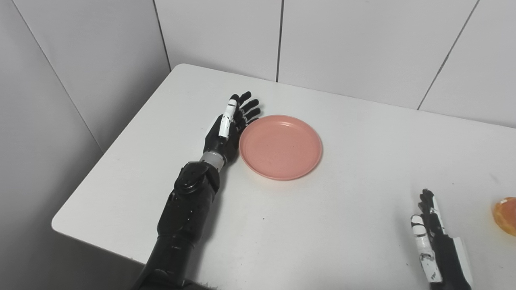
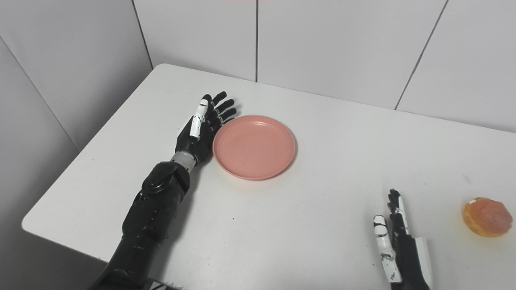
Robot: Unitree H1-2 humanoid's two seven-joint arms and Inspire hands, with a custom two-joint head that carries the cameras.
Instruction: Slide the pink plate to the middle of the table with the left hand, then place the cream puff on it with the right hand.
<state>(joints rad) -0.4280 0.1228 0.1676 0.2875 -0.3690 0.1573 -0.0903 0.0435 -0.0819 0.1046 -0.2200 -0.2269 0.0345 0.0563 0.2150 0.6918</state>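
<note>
Pink plate (image 2: 254, 147): lies flat and empty on the white table (image 2: 306, 225), left of the table's middle, toward the far-left corner.
My left hand (image 2: 200, 129): flat-fingered and spread, holding nothing, standing on edge against the plate's left rim; whether it truly touches the rim I cannot tell. The fingers (image 2: 223, 105) point toward the far wall.
Cream puff (image 2: 487, 216): golden-orange and rounded, sitting on the table near its right side, well apart from the plate.
My right hand (image 2: 397, 243): near the bottom edge, fingers straight and apart, gripping nothing, resting left of the puff and not touching it.
Left arm (image 2: 155, 205): black, stretched across the near-left part of the table.
View difference: the right eye shows the whole cream puff; the left eye cuts it off at the picture's right edge.
Surroundings: pale wall panels (image 2: 330, 44) with dark seams behind the table.
Writing: I can read no label or brand anywhere.
</note>
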